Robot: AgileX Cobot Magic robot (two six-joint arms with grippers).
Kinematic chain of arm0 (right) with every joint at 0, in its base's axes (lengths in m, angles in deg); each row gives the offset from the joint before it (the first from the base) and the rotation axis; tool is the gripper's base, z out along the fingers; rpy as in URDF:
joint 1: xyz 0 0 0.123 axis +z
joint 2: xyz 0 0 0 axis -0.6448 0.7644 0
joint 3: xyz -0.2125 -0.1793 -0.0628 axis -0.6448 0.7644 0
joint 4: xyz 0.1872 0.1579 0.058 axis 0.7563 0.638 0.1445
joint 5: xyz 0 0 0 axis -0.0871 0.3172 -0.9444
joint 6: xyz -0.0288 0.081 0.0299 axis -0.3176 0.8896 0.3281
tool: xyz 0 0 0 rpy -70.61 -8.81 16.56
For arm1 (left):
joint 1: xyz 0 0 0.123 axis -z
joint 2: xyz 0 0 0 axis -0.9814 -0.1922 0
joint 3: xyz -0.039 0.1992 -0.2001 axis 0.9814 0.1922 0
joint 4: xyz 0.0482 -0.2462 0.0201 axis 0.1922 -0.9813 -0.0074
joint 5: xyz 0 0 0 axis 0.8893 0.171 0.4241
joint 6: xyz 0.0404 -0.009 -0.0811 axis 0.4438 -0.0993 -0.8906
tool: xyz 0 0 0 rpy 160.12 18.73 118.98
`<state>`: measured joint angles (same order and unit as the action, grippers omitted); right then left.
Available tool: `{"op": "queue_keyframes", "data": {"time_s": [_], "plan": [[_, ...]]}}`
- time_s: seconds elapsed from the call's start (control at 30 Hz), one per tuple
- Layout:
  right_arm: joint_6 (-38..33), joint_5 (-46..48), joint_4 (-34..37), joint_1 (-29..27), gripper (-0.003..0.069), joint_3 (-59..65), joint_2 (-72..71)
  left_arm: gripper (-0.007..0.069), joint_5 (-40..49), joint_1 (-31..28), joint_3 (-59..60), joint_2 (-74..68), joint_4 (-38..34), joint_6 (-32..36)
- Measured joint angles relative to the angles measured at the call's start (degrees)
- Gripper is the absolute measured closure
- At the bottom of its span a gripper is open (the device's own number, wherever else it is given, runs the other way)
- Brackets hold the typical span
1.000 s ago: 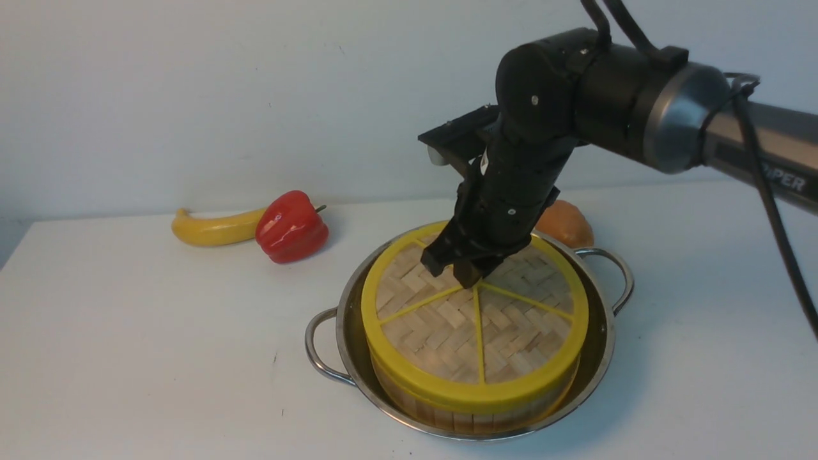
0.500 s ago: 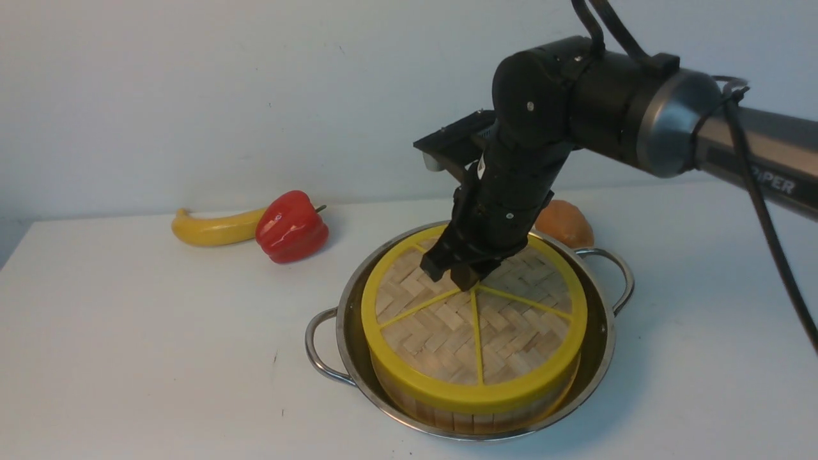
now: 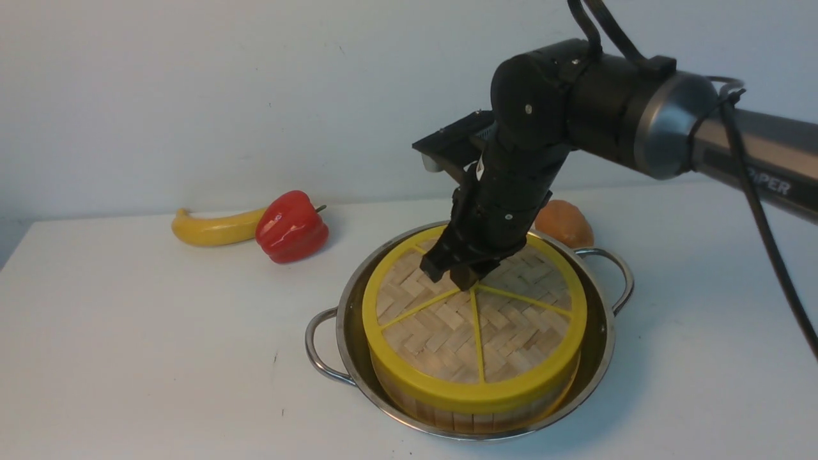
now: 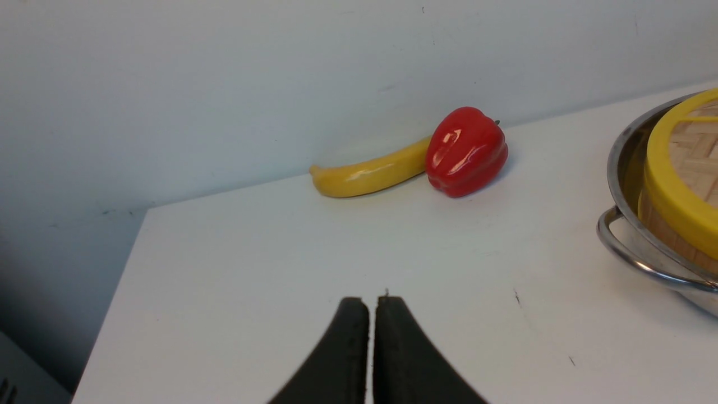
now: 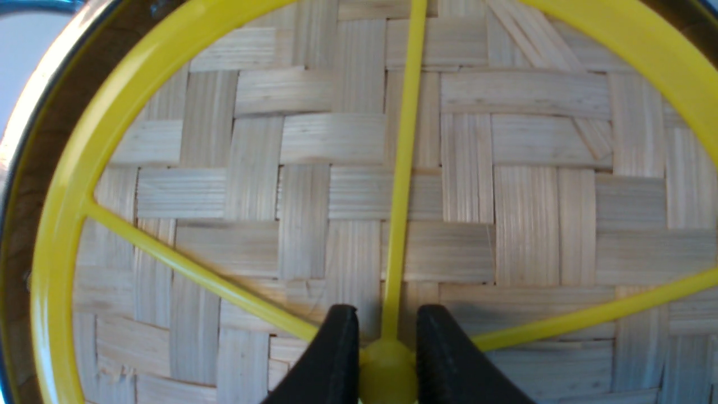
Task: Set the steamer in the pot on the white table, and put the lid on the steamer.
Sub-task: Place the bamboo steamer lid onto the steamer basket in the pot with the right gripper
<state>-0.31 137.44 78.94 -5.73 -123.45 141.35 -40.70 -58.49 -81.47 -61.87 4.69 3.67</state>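
Observation:
The steel pot [image 3: 348, 306] stands on the white table [image 3: 128, 351]. The steamer [image 3: 460, 418] sits inside it; only its bamboo side wall shows. The woven lid [image 3: 447, 332] with its yellow rim lies on top of the steamer and hides the buns. My right gripper [image 3: 470, 278] points down at the lid's centre. In the right wrist view its fingers [image 5: 336, 336] close on either side of the yellow knob [image 5: 387, 365]. My left gripper [image 4: 370, 300] is shut and empty over bare table, left of the pot [image 4: 622, 235]; it is out of the front view.
A yellow banana [image 3: 214, 229] and a red pepper [image 3: 291, 227] lie at the back left by the wall. An orange round fruit [image 3: 565, 223] sits just behind the pot. The table's left edge [image 4: 120, 269] drops off near the left gripper.
The right wrist has shifted slightly left and tilted a little. The lid has settled level on the steamer. The fingers stay at the knob.

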Motion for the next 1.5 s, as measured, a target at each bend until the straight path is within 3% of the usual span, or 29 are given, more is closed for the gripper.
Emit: {"op": "queue_keyframes", "data": {"time_s": [0.43,0.7,0.83,0.97,1.1,1.2,1.27,1.33,1.5], "plan": [[1.1,0.0,-0.3,0.0,0.0487,0.0,0.0,0.0615,0.0,0.0,0.0,0.0,0.0,0.0],[1.2,1.2,-1.7,0.0,0.0115,-1.1,0.1,0.0615,0.0,0.0,0.0,0.0,0.0,0.0],[1.3,1.3,-2.9,0.0,0.0053,-5.3,-1.3,0.0615,0.0,0.0,0.0,0.0,0.0,0.0],[2.4,0.9,-6.3,0.0,0.0129,-8.5,-8.9,0.0613,0.2,0.0,0.0,0.0,0.0,0.0],[3.7,0.7,-9.4,0.0,0.0352,-9.1,-19.9,0.0604,0.5,0.0,0.0,0.0,0.0,0.0],[4.2,0.4,-9.3,0.0,0.0565,-8.5,-29.7,0.0599,0.5,0.0,0.0,0.0,0.0,0.0],[4.2,0.4,-8.7,0.0,0.0627,-7.0,-34.5,0.0594,0.5,0.0,0.0,0.0,0.0,0.0],[4.2,0.5,-8.1,0.0,0.0662,-3.2,-41.0,0.0594,0.5,0.0,0.0,0.0,0.0,0.0],[4.6,-1.9,-7.8,0.0,0.0664,6.9,-50.9,0.0583,0.5,0.0,0.0,0.0,0.0,0.0]]}}
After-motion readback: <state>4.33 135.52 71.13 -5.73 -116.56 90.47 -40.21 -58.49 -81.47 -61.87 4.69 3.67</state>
